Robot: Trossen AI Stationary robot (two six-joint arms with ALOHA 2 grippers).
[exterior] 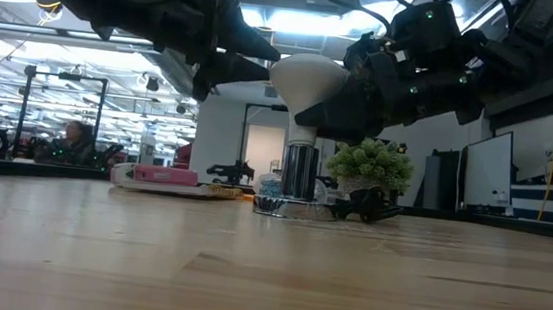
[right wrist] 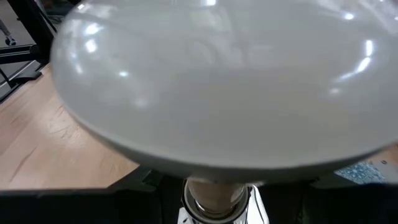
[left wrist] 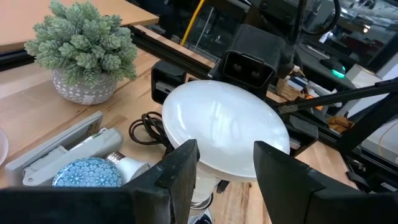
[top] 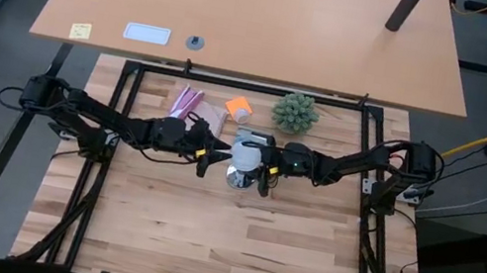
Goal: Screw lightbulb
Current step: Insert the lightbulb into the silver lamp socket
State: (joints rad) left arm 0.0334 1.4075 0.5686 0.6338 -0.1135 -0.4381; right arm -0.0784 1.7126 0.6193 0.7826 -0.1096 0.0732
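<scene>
The white frosted lightbulb [exterior: 308,78] stands upright, its narrow neck [exterior: 304,132] in the shiny silver socket [exterior: 300,172], whose round base [top: 238,179] rests on the wooden table. My right gripper [top: 264,160] comes in from the table's right and closes on the bulb just under its dome [right wrist: 217,81]. My left gripper [left wrist: 227,168] is open, level with the dome on the bulb's left side. Its fingertips stand just short of the dome [left wrist: 217,130]; I cannot tell whether they touch it. My right gripper holds the lightbulb by its tapered part below the dome [exterior: 329,107], one finger on each side, coming about level from the table's right. The dome hides the fingertips in the right wrist view. The bulb stands upright, its neck in the socket.
A green spiky ball plant [top: 296,113] in a grey pot stands behind the socket. An orange item [top: 238,109] and a pink pack [top: 186,101] lie at the far left. A blue-patterned round container, a grey box [left wrist: 62,146] and the black cord [left wrist: 146,130] lie beside the socket.
</scene>
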